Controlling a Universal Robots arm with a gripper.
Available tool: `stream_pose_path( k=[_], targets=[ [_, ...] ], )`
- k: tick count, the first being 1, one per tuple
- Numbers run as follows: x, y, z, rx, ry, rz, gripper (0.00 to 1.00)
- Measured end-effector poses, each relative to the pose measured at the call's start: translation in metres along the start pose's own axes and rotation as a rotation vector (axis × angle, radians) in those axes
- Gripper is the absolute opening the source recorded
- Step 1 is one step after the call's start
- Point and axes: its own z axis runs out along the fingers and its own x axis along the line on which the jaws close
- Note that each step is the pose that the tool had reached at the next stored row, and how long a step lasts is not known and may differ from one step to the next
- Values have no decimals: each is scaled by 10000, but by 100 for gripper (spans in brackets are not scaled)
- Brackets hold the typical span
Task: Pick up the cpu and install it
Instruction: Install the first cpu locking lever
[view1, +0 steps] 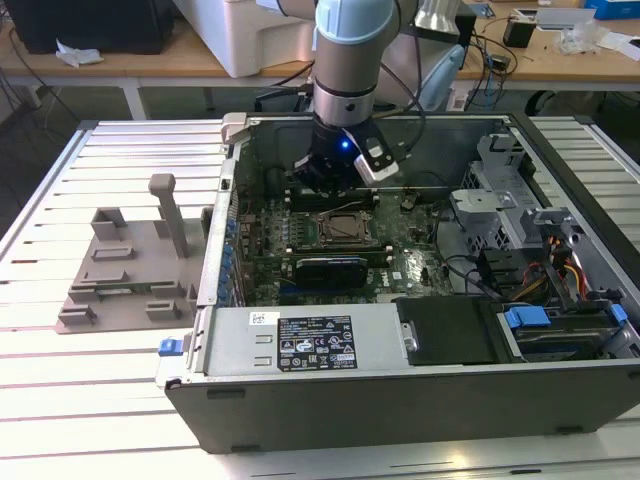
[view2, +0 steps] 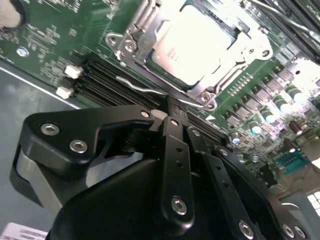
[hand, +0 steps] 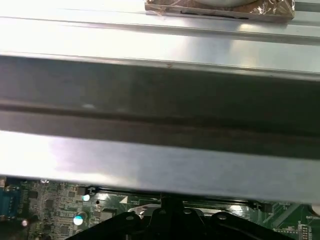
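Black, multi-link gripper (view2: 172, 112) is seen low inside the open grey metal computer case (view1: 400, 400), over the green motherboard (view1: 262, 265). Fingers are drawn together, tips meeting in the second wrist view; nothing is seen clamped between them. In the exterior view the gripper (view1: 325, 180) is hung just beyond the far edge of the black metal-framed square socket (view1: 345, 228), toward the case's rear wall.

Small flat square cpu with a silvery-grey metal top (view2: 192, 42) is seated inside the socket frame, lying flat, and is washed bright by glare. It is not touched by the gripper; the fingertips are held just beside the socket's near corner, over the black memory slots (view2: 100, 75). A thin wire lever (view2: 135, 84) is noted along the socket's edge.

In the first wrist view a grey metal case wall (hand: 160, 100) is crossed by a dark band, with a strip of motherboard (hand: 50, 210) below it.

On the white slatted table (view1: 100, 370), near its edge on the exterior view's left, a grey plastic fixture tray with upright posts (view1: 135, 270) is set just beside the case. A silver power supply block with a label (view1: 300, 345) is mounted along the case's near wall.
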Motion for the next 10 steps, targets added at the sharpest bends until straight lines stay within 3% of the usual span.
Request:
stream_pose_path(
  k=[2,10],
  targets=[
    [-73,-7,7,16,2,2,11],
    [-196,-18,17,81,7,2,11]
  ],
)
